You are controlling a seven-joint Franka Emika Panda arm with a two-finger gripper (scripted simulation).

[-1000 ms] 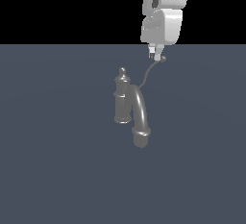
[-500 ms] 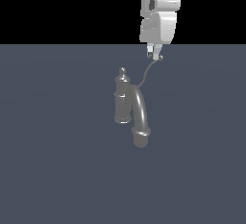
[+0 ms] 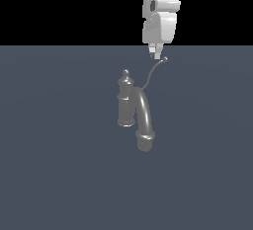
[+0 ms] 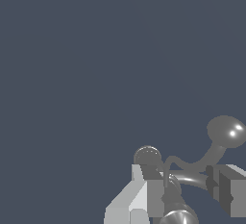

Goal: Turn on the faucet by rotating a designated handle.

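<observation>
Exterior view: white arm (image 3: 159,19) above a grey faucet (image 3: 134,109) on a slate surface (image 3: 54,165).

The faucet's post and thick arched spout stand below the end effector (image 3: 155,53) and toward the exterior view's left of it. The thin S-curved handle (image 3: 154,71) rises from the faucet, its ball tip just beside the fingertips on the exterior view's right, not between them. In the wrist view the end effector (image 4: 187,184) is released, its two fingers (image 4: 146,189) apart, with the handle (image 4: 211,146) curving past the gap between them.
</observation>
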